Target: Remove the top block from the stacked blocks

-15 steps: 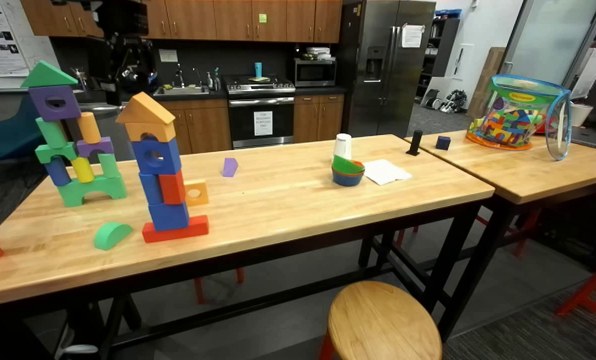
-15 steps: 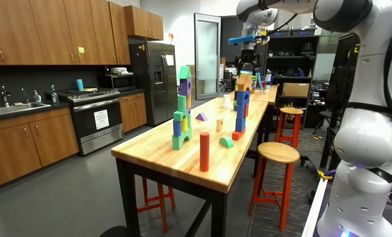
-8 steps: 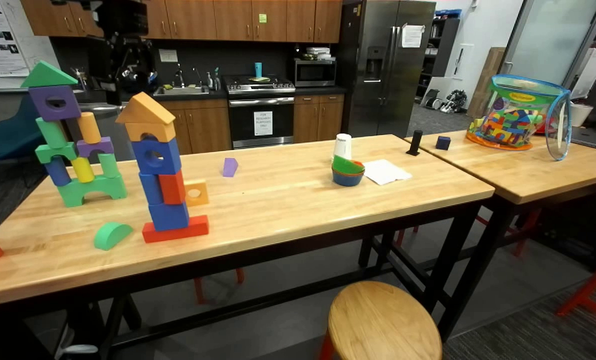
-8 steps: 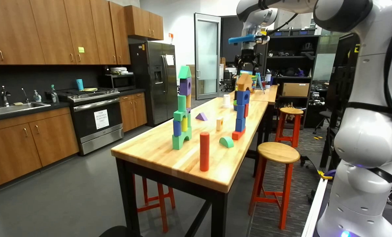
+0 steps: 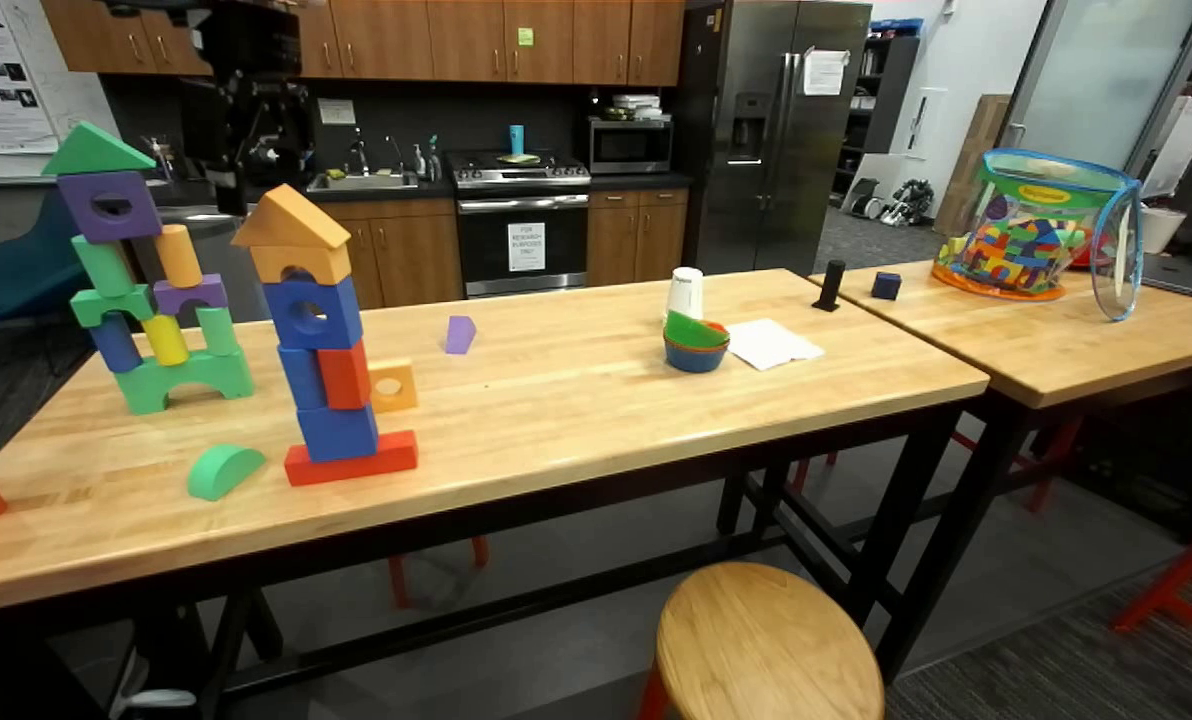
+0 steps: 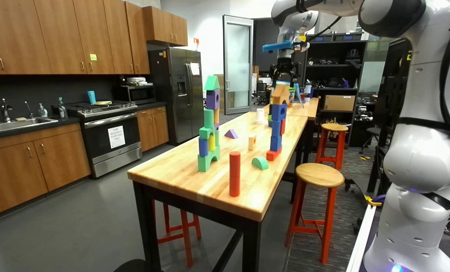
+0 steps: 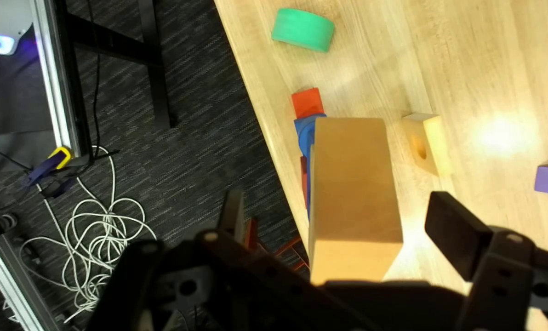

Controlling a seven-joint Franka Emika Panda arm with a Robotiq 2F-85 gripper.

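Wooden table (image 5: 556, 400) is standing across from stove (image 5: 484, 250) and fridge (image 5: 771, 185), a stool (image 5: 771, 640) beside it. Top block (image 5: 293, 222) is sitting atop the stacked blocks (image 5: 343, 378) near the table's edge. Gripper (image 7: 338, 214) is hovering close by, jaws wide apart, holding nothing.

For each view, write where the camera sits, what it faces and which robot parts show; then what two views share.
Exterior view: off a long side of the table, facing across to the stove; the end of the arm shows top left.
Exterior view: off the table's short end, facing along it towards the glass door; arm at right, gripper over the narrow tower.
Wrist view: above that tower, facing down at its top block; spread fingers and seemingly the robot's base show.
Shared by both exterior views: stove, fridge.
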